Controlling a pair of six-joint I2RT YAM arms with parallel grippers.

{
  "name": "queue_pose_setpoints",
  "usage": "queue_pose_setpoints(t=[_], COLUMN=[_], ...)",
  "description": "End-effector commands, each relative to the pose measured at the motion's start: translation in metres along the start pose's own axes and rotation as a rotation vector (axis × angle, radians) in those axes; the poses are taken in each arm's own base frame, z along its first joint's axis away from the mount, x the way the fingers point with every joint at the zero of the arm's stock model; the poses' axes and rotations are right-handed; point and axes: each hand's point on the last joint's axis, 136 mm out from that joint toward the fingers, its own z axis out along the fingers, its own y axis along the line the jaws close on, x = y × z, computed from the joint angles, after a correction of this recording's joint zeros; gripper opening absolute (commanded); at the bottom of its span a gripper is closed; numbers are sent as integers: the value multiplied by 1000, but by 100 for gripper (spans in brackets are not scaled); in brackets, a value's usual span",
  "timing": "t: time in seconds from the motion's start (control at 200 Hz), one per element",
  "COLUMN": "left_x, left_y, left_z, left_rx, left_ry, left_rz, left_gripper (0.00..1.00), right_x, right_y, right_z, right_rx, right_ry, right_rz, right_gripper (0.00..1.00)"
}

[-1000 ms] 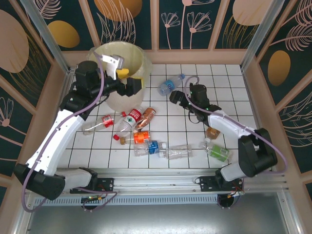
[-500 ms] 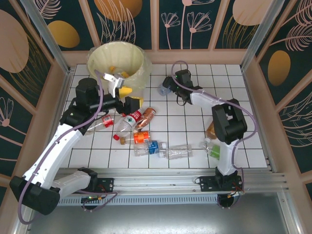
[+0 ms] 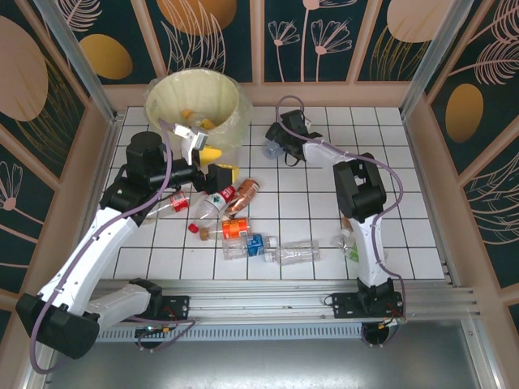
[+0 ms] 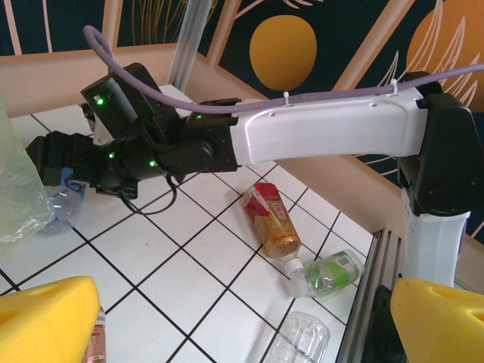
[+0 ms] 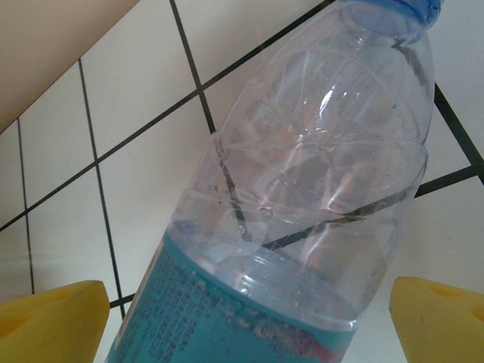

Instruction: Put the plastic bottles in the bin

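My right end effector (image 5: 246, 321) is down over the blue-labelled bottle (image 5: 302, 189), which lies on the table (image 3: 389, 138) toward its far edge, just beside the bin (image 3: 158, 85). Its yellow fingers (image 5: 53, 321) stand wide apart, one on each side of the bottle, with bare tile showing between each finger and the plastic, so I read it as open with nothing gripped yet. The bottle lies slanted across the gap, so I would square the wrist to it first. I'd then close on the labelled band, which I judge stiffer than the dented clear shoulder. Thin plastic like this may buckle and squirt out, so I'd close slowly. I'd also lift well above the bin's rim before crossing it. My left end effector (image 4: 242, 321) is open and empty near the bin's front side. I'd hold it out of the carry path, above the other bottles (image 3: 243, 219) scattered mid-table.
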Motion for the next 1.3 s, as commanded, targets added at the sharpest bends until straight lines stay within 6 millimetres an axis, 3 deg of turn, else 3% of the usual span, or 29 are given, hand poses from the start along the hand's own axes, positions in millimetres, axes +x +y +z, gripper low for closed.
queue_pose_setpoints(t=[0.0,0.26,0.595,0.846,1.056,1.086,1.296], left_x=[-4,-3,-2,-4,-3,9,14], left_y=[-7,-5,0,-4,-14,-10,1], left_z=[-1,1,8,23,56,63,90], left_rx=[29,28,36,59,121,118,83], left_ry=[-22,-16,-9,-52,-100,-83,-86], left_rz=[38,28,-16,-64,-188,-223,-355], left_gripper=[98,99,99,99,99,99,99], right_x=[0,8,5,-9,0,2,20], right_y=[-4,-24,-28,-39,-54,-53,-57], right_z=[4,6,-7,-53,-100,-108,-163], right_rx=[45,105,86,9,-88,-123,-275], right_ry=[2,22,17,-38,-57,-49,-42], right_rz=[-8,-51,-117,-187,-254,-262,-296], right_gripper=[92,82,65,63,63,63,63])
